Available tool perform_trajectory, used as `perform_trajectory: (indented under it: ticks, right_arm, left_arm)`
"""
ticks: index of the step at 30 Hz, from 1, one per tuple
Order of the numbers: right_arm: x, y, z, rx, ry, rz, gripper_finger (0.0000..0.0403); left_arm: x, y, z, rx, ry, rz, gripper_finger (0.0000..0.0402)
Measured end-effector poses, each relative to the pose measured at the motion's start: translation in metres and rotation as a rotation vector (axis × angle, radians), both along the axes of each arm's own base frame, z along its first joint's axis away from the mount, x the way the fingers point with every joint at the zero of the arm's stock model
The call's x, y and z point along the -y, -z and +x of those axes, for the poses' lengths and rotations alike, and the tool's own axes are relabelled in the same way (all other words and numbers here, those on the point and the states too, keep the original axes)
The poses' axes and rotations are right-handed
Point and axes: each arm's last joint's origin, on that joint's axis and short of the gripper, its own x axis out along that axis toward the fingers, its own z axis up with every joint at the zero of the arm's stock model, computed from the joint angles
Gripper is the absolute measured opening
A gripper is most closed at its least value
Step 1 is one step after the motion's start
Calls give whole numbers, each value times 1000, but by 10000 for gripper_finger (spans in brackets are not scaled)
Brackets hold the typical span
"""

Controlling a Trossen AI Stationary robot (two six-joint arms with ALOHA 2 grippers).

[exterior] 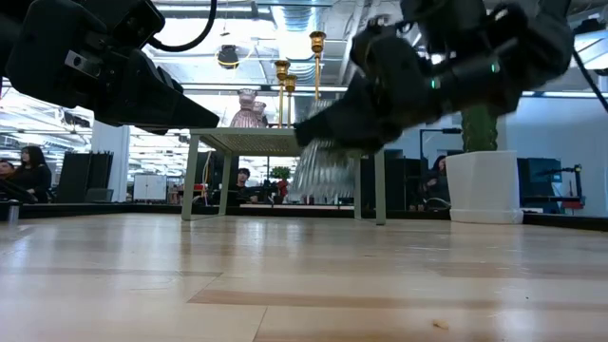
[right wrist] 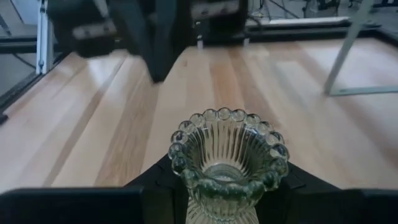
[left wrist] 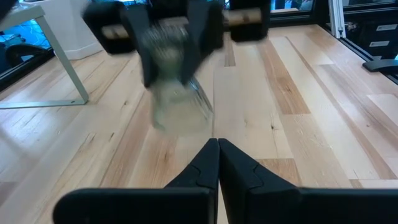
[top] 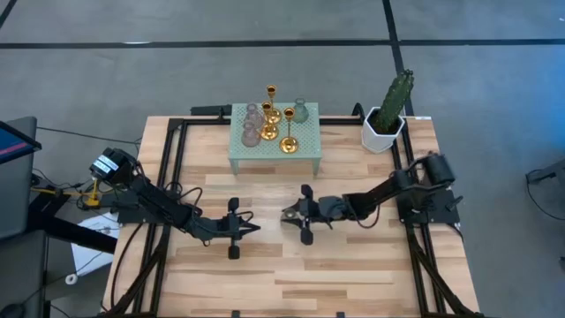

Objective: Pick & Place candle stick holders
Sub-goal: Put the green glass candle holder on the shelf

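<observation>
My right gripper (top: pixel 287 215) is at mid-table, shut on a clear sage-green ribbed candle stick holder (right wrist: pixel 229 155) with a beaded rim. The low view shows that holder (exterior: pixel 323 171) hanging below the fingers. My left gripper (top: pixel 252 228) faces it from the left with its fingers shut (left wrist: pixel 217 155) and nothing between them. On the mint green perforated stand (top: pixel 305 146) at the back stand gold holders (top: pixel 289 132), pink ones (top: pixel 252 132) and a green one (top: pixel 300 110), all on their bases. My right gripper pinches the holder's narrow neck (right wrist: pixel 214 199) just under the beaded cup, one finger (right wrist: pixel 155 183) on each side. The fingers come from the table's right, slanting a little down. The holder is upright, its fluted skirt (exterior: pixel 321 180) below the fingers and clear of the table.
A cactus in a white pot (top: pixel 386 119) stands at the back right beside the stand. Black frame rails (top: pixel 172 168) run along the table's left and right sides. Bare wood (top: pixel 291 274) lies toward the near edge. People sit in the room beyond the table.
</observation>
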Motion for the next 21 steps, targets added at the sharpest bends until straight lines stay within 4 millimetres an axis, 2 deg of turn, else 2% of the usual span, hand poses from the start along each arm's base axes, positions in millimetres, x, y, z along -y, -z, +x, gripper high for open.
perform_trajectory:
  ticks: [7,14,17,21]
  right_arm:
    - [25,-56,-20,0,65,-33,118]
    - [62,-110,-46,115,184,-75,118]
    - [81,-124,-54,157,251,-85,118]
    - [104,-128,-59,167,328,-89,118]
  left_arm:
    - [0,0,0,0,0,-2,6]
    - [0,0,0,0,-1,-3,5]
    - [0,0,0,0,0,-3,4]
    - [0,0,0,0,-1,-3,6]
